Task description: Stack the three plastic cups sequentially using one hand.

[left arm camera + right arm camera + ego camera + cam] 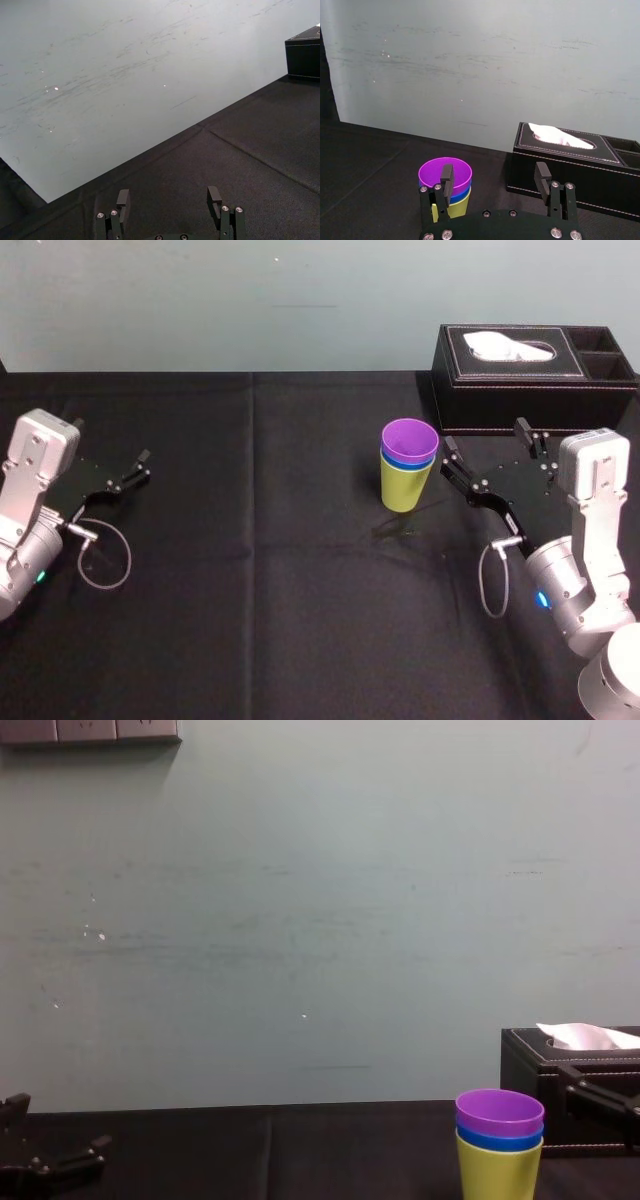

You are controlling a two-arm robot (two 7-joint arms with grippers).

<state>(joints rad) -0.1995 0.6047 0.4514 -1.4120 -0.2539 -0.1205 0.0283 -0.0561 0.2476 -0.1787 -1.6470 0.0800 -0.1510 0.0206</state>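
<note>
Three cups (407, 472) stand nested on the table (250, 590), purple in blue in yellow-green, near the tissue box (530, 390). The right gripper (483, 436) hovers just beside them, spread wide, holding nothing. The left gripper (110, 440) sits parked far left, likewise spread and empty. The plastic is probably light, stiff and slick, so pinch the wall below the rim.

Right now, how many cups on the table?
3, nested in one stack beside the tissue box: purple cup on top, blue cup in the middle, yellow-green cup at bottom.

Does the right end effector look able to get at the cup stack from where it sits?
Probably yes: the right end effector is open beside the cup stack, with nothing between them.
</note>
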